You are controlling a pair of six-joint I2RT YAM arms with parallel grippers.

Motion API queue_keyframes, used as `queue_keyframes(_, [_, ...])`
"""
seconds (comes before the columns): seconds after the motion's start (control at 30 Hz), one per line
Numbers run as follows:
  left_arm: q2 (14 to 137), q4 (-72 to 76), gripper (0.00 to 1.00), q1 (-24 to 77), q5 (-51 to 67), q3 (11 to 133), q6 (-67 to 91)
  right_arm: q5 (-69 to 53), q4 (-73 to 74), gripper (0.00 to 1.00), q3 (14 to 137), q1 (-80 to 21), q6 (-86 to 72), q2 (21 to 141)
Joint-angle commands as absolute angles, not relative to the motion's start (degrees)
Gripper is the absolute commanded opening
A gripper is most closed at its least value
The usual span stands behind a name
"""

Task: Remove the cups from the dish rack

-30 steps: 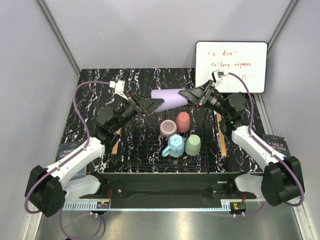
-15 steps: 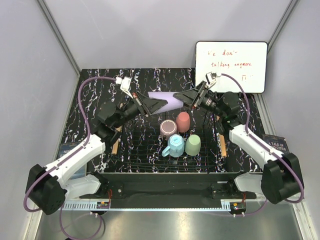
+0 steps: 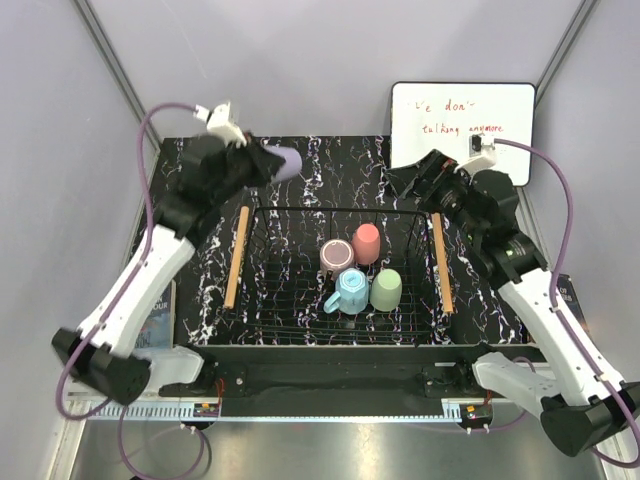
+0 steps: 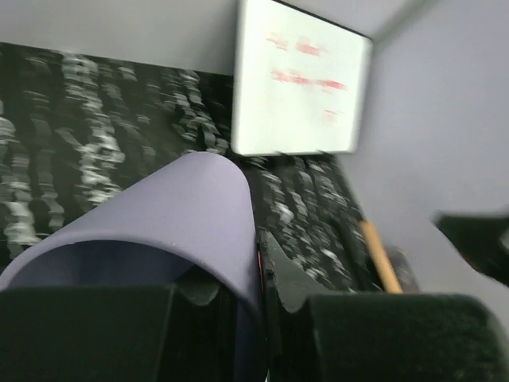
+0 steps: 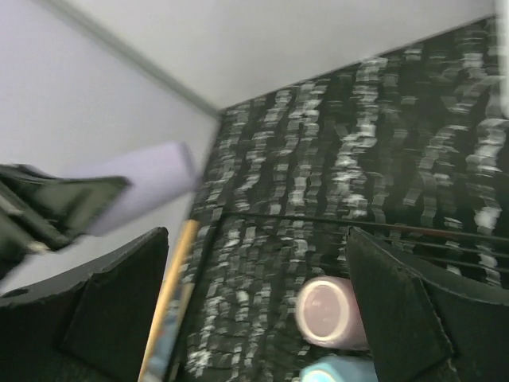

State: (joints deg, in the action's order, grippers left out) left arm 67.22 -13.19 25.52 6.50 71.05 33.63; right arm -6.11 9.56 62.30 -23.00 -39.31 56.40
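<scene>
We see a table (image 3: 330, 165) w/ a black, white-veined marble-look top. On it sits the dish rack (image 3: 285, 290), a low rectangular basket of thin black wire grid w/ a raised rim and a pale, slim wooden bar (image 3: 237, 257) along each side. A flat white whiteboard (image 3: 462, 130) w/ red scribbles stands at the far right.

In the rack, right of centre, four small, smooth, tapered cups cluster close together: mauve-brown cup (image 3: 335, 256), pink cup (image 3: 367, 243), pale green cup (image 3: 386, 289), and a light blue mug (image 3: 351, 291) w/ its handle to the left. The lavender cup (image 3: 285, 160) is out of the rack, in the air over the table's far left part, lying approx. sideways.

L arm (image 3: 150, 270) stretches up and back, white forearm steep. The L hand (image 3: 262, 163) is clamped on the lavender cup's wall at the mouth, one finger (image 4: 286, 278) outside, the other inside.

R arm (image 3: 530, 290) reaches to the rack's far right corner. The R hand (image 3: 408, 183) hangs above it, fingers wide apart w/ nothing between.
</scene>
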Motion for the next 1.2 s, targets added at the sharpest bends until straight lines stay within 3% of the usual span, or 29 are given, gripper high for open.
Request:
queue_keyframes(0.0, [81.4, -36.5, 0.0, 24.5, -7.5, 93.7, 24.7, 12.1, 31.0, 1.0, 68.8, -23.3, -32.2, 62.2])
queue_keyframes(0.17, [102.3, -50.2, 0.0, 24.6, -13.1, 125.3, 19.7, 19.1, 37.9, 1.0, 72.0, -24.2, -33.4, 68.0])
queue_keyframes(0.27, [113.8, -56.2, 0.0, 24.6, -13.4, 136.4, 19.0, 25.5, 39.6, 1.0, 70.8, -24.8, -34.1, 68.7])
queue_keyframes(0.47, [121.8, -55.8, 0.0, 24.3, -16.8, 137.8, 16.9, 27.7, 38.4, 1.0, 67.3, -24.9, -33.8, 67.2])
queue_keyframes(1.17, [138.7, -56.7, 0.0, 18.1, -8.8, 144.3, 17.9, 18.8, 38.9, 1.0, 70.9, -25.0, -35.4, 67.7])
